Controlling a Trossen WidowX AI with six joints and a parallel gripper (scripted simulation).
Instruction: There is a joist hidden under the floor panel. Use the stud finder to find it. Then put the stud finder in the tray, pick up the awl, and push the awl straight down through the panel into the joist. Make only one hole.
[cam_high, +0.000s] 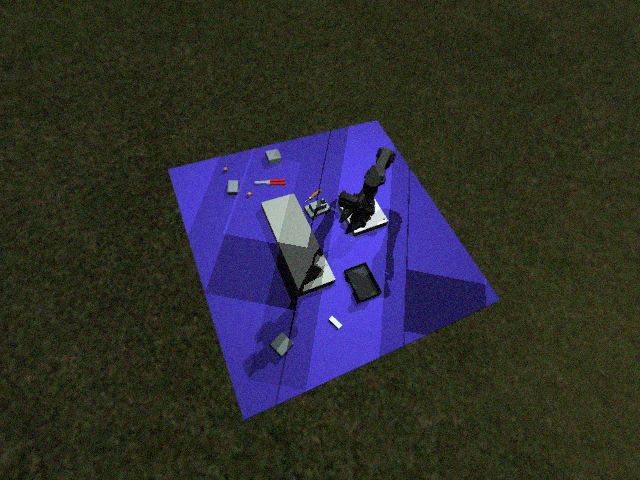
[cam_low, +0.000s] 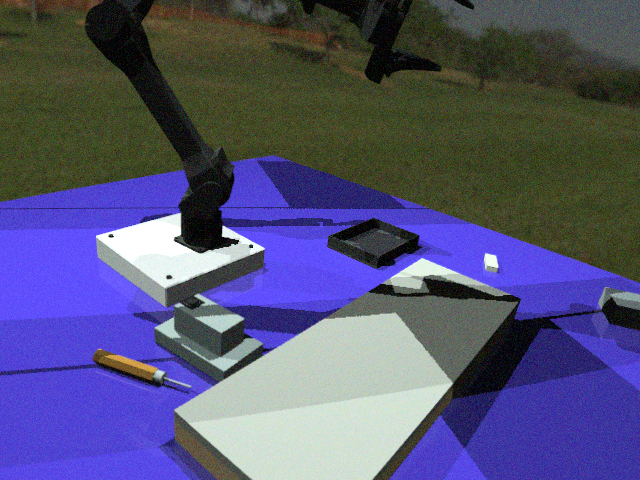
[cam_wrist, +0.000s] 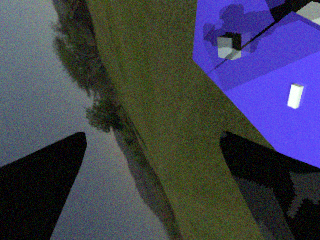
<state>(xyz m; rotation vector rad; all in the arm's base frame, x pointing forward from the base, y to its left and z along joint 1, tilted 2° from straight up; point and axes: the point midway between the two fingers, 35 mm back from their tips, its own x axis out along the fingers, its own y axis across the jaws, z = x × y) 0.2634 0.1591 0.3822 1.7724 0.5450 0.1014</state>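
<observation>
The pale floor panel (cam_high: 286, 222) (cam_low: 320, 361) lies in front of the arm base, partly in shadow; no hole shows in it, and the joist is hidden. The stud finder (cam_high: 316, 207) (cam_low: 206, 335), a grey block on a wider grey base, stands between panel and arm base. The awl (cam_high: 312, 195) (cam_low: 129, 365), with orange handle and thin metal tip, lies flat beside it. The black tray (cam_high: 364, 283) (cam_low: 372, 240) is empty. My gripper (cam_low: 455, 37) (cam_wrist: 155, 138) is open and empty, high above the table, away from the tools.
A white block (cam_high: 335, 322) (cam_low: 491, 262) (cam_wrist: 295, 96) lies beyond the tray. A grey block (cam_high: 281, 344) (cam_low: 622, 307) (cam_wrist: 229, 47) stands past the panel's end. Two grey blocks (cam_high: 273, 156) (cam_high: 233, 187), two small orange cubes (cam_high: 225, 168) (cam_high: 249, 194) and a red-handled tool (cam_high: 277, 181) lie on the far side.
</observation>
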